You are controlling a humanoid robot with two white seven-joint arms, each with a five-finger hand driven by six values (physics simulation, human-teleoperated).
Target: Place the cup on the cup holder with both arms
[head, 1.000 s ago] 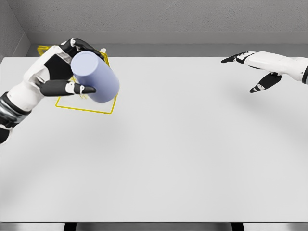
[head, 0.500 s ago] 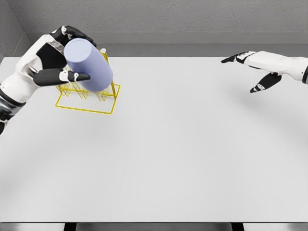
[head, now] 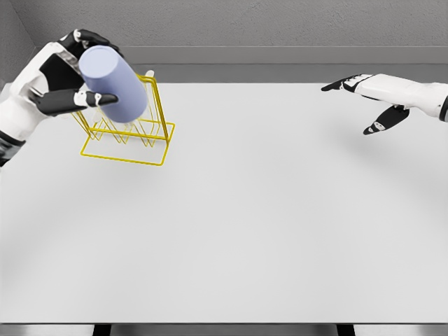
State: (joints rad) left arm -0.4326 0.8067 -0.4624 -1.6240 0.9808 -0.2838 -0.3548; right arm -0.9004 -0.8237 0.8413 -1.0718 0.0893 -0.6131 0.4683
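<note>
left robot hand (head: 59, 77) grips cup (head: 112, 84) | tilted over cup holder (head: 133, 129) | right robot hand (head: 371, 105) open

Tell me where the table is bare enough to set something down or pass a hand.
Bare: the wide table stretch between the yellow cup holder and the open right hand, plus the whole near half. Crowded: the far-left corner, where the left hand holds the cup over the holder.

Cup (head: 112, 84) over holder (head: 133, 136) far left, right robot hand (head: 371, 105) far right
</note>
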